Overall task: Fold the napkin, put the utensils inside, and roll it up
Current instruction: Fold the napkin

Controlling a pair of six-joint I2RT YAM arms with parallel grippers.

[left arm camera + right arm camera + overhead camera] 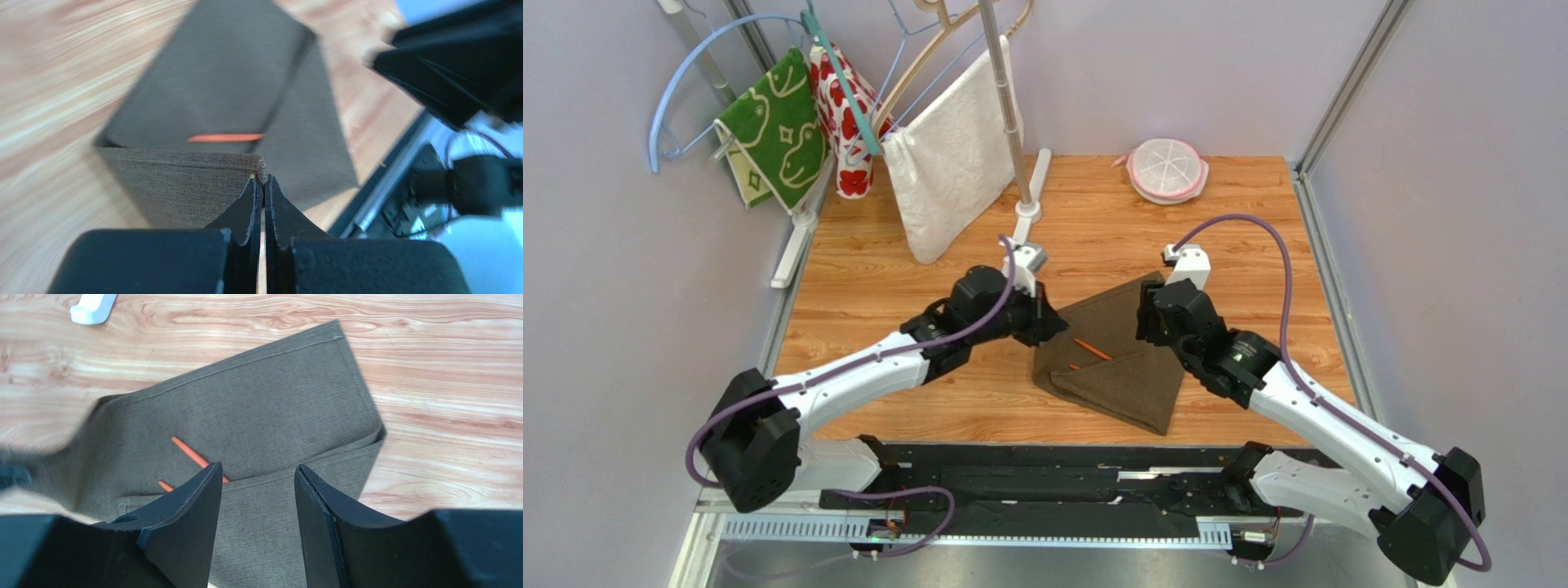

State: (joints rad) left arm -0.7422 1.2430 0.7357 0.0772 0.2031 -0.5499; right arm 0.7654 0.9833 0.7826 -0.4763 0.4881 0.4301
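Wood-grain table [891, 270] fills a booth with pale grey walls [634, 306], and at its near edge a black rail [1038, 472] carries both arm bases. Just beyond, the two arms reach inward to the napkin [1124, 368], which lies a little right of centre. The left hand [264, 180] is closed tight on a raised edge of the napkin, with the cloth pinched right at its tips. The right hand [258, 471] hangs over the opposite side with its jaws apart and nothing between them (it touches no cloth that I can make out).

The napkin is already folded into overlapping layers, and the utensils [191, 453] lie tucked under a flap with only their orange ends showing. So folding and loading look done. The rolling is what remains, and the pinched edge looks like the start of it, though the cloth is not yet a roll.

Farther back, a round pink-rimmed dish [1167, 169] sits on the table near the far wall. At the far left a rack [1008, 110] holds a white towel [952, 153] and a green patterned cloth [781, 123] on hangers.
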